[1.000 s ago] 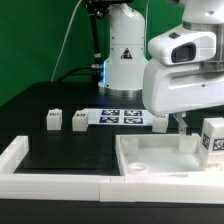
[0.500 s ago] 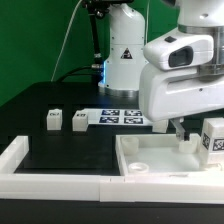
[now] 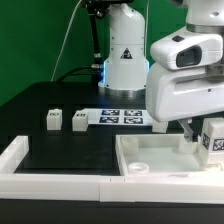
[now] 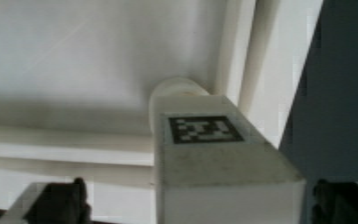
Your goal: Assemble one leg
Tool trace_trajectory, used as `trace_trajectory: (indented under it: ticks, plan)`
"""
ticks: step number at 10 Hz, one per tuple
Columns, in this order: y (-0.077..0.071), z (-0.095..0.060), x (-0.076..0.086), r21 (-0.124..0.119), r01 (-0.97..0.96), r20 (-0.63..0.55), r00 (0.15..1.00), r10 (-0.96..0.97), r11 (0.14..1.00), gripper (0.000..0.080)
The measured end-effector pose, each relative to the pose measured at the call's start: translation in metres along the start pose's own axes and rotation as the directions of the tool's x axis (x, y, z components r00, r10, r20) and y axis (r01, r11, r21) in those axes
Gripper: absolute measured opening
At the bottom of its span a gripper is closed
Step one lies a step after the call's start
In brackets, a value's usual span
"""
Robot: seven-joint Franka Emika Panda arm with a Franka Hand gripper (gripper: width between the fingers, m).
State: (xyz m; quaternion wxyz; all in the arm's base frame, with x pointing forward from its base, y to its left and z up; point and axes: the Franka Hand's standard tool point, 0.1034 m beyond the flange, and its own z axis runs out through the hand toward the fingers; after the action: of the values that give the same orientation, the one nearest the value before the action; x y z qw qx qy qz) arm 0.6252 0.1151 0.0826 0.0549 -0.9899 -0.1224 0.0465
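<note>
A white leg [image 4: 220,150] with a black-and-white marker on its face stands between my gripper's [image 4: 197,205] two dark fingers [image 4: 55,203]. The fingers are spread wide; there is a clear gap on one side and the other finger is close to the leg. In the exterior view this leg [image 3: 212,140] stands at the right end of the large white panel [image 3: 150,160], and my gripper [image 3: 196,130] hangs just beside it, mostly hidden by the white hand. Two more legs [image 3: 53,120] [image 3: 80,120] stand on the black table at the exterior view's left.
The marker board [image 3: 120,116] lies behind the panel, near the robot's base [image 3: 125,60]. A white L-shaped border [image 3: 25,160] runs along the table's front and the exterior view's left. The panel's raised rim [image 4: 247,40] runs next to the leg.
The hand shifted slightly toward the exterior view's left, then back to the right, ending closer to the leg at the panel's right end. The legs and the panel have not moved.
</note>
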Motion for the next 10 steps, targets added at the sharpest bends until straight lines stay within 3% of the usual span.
trace_trajectory:
  ticks: [2, 7, 10]
  plan:
    - [0.0, 0.0, 0.0, 0.0, 0.0, 0.0, 1.0, 0.0, 1.0, 0.0291]
    - [0.0, 0.0, 0.0, 0.001, -0.02, 0.0, 1.0, 0.02, 1.0, 0.0291]
    - [-0.002, 0.001, -0.0019, 0.024, -0.414, -0.045, 0.909, 0.414, 0.91, 0.0291]
